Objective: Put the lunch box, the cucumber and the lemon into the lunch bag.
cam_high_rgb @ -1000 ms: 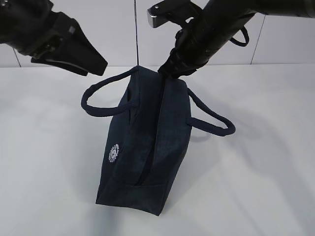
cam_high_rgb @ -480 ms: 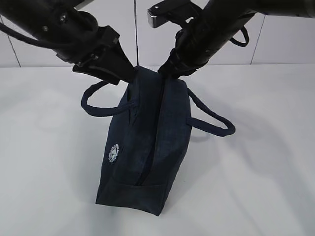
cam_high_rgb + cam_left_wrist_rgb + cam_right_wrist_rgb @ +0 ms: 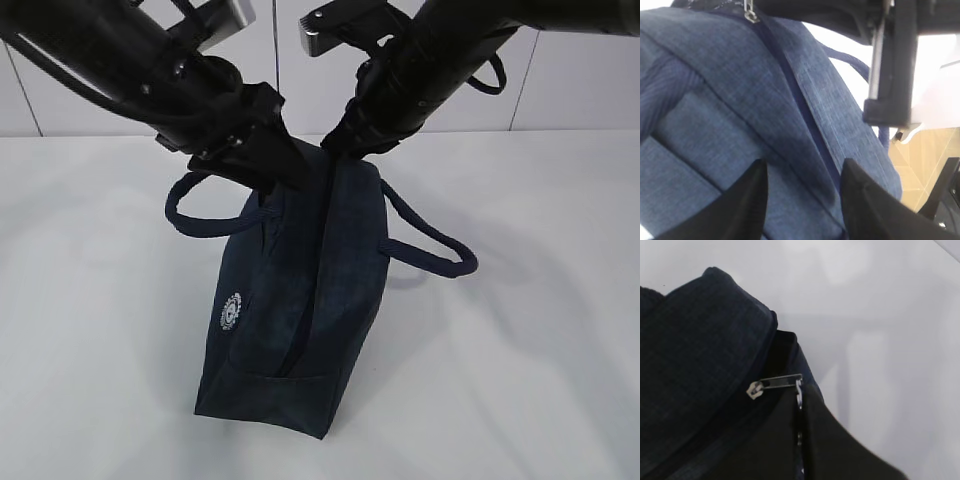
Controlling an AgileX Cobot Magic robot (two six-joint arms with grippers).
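— Two grippers at the bag (image 3: 290, 300); where's the left gripper (image 3: 802, 200)?

— On the bag's far top end, left of the zipper (image 3: 805, 115), fingers (image 3: 747, 205) spread with fabric and zipper line between them.

— And the bag itself?

— Upright mid-table (image 3: 90, 330), zipped shut.

— The right gripper (image 3: 340, 143)?

— At that same end, right of the seam, jaws pressed together; the silver pull (image 3: 775, 384) sits at its fingertip, though whether it's pinched I can't tell.

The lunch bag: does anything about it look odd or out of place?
Nothing looks damaged. The lunch bag stands upright on the table, its zipper closed, and no lunch box, cucumber or lemon is in view.
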